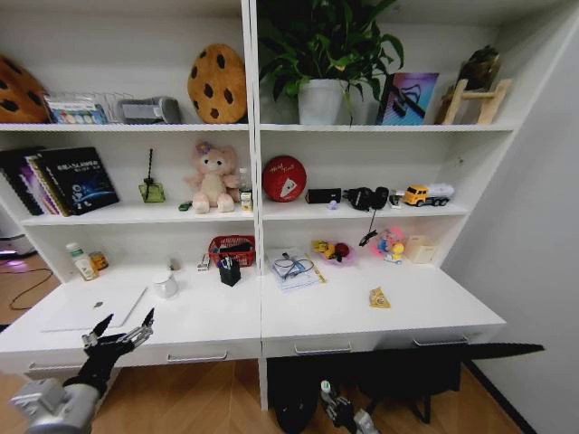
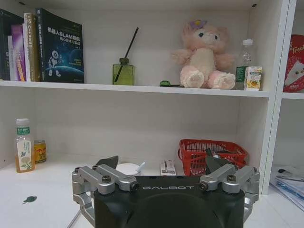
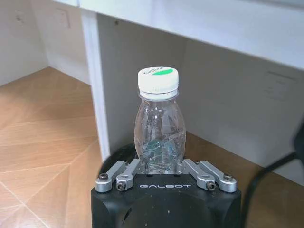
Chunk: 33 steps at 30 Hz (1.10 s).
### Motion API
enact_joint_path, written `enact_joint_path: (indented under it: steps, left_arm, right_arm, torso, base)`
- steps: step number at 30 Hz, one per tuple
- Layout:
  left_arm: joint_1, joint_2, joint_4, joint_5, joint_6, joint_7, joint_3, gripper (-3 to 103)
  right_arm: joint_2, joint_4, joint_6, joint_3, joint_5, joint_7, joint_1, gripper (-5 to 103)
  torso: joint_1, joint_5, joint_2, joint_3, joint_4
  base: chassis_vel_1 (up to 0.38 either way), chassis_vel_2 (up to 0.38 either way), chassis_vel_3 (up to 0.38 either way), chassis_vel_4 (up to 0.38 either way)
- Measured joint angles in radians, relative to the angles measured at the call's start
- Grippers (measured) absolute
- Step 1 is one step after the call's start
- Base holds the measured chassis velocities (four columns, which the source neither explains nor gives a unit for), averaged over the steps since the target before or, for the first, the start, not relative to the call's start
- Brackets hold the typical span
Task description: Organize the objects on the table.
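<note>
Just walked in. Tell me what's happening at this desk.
A two-armed robot faces the long white desk under the shelving. Its left gripper hangs open at the desk's front edge, beside the closed silver laptop, holding nothing. Its right gripper is down low below the desk, above the wood floor, shut on an empty clear bottle with a white cap. A red mesh basket sits farther back on the desk.

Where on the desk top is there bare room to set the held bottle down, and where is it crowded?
Right gripper holds the bottle below the desk. Bare patches: the front strip from the laptop past the cup, and around the yellow packet. Crowded: the back edge, from the red basket to the toys. Left gripper hovers open at the laptop's front.
</note>
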Motion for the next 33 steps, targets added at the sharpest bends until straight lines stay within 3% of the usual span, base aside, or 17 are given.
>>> enact_joint_path:
  steps: [11,18,20,22,24,25,26,31,32,33]
  left_arm:
    - [0.000,0.000,0.000,0.000,0.000,0.000,0.000,100]
    - [0.000,0.000,0.000,0.000,0.000,0.000,0.000,100]
    - [0.000,0.000,0.000,0.000,0.000,0.000,0.000,100]
    - [0.000,0.000,0.000,0.000,0.000,0.000,0.000,100]
    - [0.000,0.000,0.000,0.000,0.000,0.000,0.000,100]
    - [0.000,0.000,0.000,0.000,0.000,0.000,0.000,100]
    - [0.000,0.000,0.000,0.000,0.000,0.000,0.000,100]
    - [0.000,0.000,0.000,0.000,0.000,0.000,0.000,100]
    - [0.000,0.000,0.000,0.000,0.000,0.000,0.000,100]
    - [0.000,0.000,0.000,0.000,0.000,0.000,0.000,100]
  right_arm:
    - [0.100,-0.273,0.088,-0.008,-0.070,0.016,0.211,24]
    - [0.134,-0.345,0.094,-0.002,-0.101,0.031,0.265,24]
    - [0.151,-0.373,0.103,0.006,-0.115,0.041,0.273,40]
    - [0.156,-0.375,0.105,0.007,-0.117,0.044,0.271,40]
    - [0.161,-0.372,0.106,0.010,-0.119,0.051,0.263,51]
    - [0.161,-0.372,0.106,0.010,-0.119,0.051,0.263,51]
    - [0.163,-0.370,0.107,0.011,-0.120,0.057,0.261,61]
    - [0.164,-0.353,0.112,0.013,-0.108,0.102,0.254,67]
    - [0.158,-0.332,0.104,0.012,-0.098,0.113,0.244,84]
    - [0.158,-0.332,0.104,0.012,-0.098,0.113,0.244,84]
  torso:
    - [0.000,0.0001,0.000,0.000,0.0002]
    - [0.000,-0.0001,0.000,0.000,0.0001]
    - [0.000,-0.0001,0.000,0.000,0.0000]
    - [0.000,0.0002,0.000,0.000,0.0000]
    - [0.000,0.0000,0.000,0.000,0.0000]
    - [0.000,0.0000,0.000,0.000,0.0000]
    - [0.000,0.0001,0.000,0.000,-0.0002]
    - [0.000,0.0001,0.000,0.000,0.0000]
    - [0.000,0.0001,0.000,0.000,0.0000]
    - [0.000,0.0001,0.000,0.000,0.0000]
  base:
    - [0.000,0.000,0.000,0.000]
    - [0.000,0.000,0.000,0.000]
    - [0.000,0.000,0.000,0.000]
    - [0.000,0.000,0.000,0.000]
    - [0.000,0.000,0.000,0.000]
    - [0.000,0.000,0.000,0.000]
    - [0.000,0.000,0.000,0.000]
    - [0.000,0.000,0.000,0.000]
    - [0.000,0.000,0.000,0.000]
    - [0.000,0.000,0.000,0.000]
